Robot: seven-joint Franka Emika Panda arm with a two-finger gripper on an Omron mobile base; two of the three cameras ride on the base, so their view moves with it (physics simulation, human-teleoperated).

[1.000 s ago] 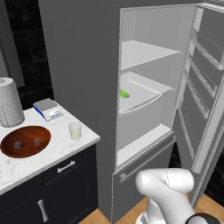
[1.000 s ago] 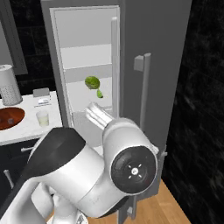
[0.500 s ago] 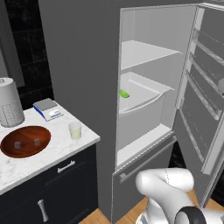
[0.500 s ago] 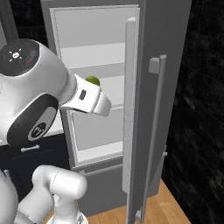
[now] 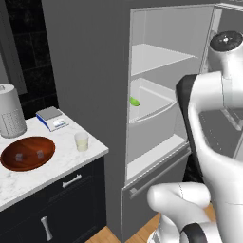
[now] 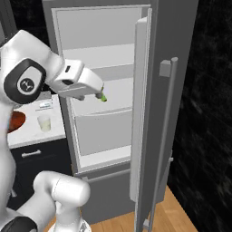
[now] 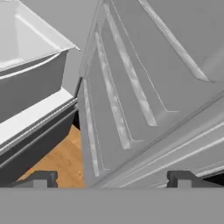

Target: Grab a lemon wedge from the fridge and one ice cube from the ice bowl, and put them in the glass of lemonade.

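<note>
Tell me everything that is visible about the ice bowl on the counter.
The ice bowl is a wide, shallow, round bowl that looks like reddish-brown wood with a smooth, slightly glossy surface. It stands upright on the white marble counter, near its front left part, in front of the tall white perforated cylinder and to the left of the glass of lemonade, apart from both. Two small pale ice cubes lie inside it, apart from each other. Nothing else touches it.
</note>
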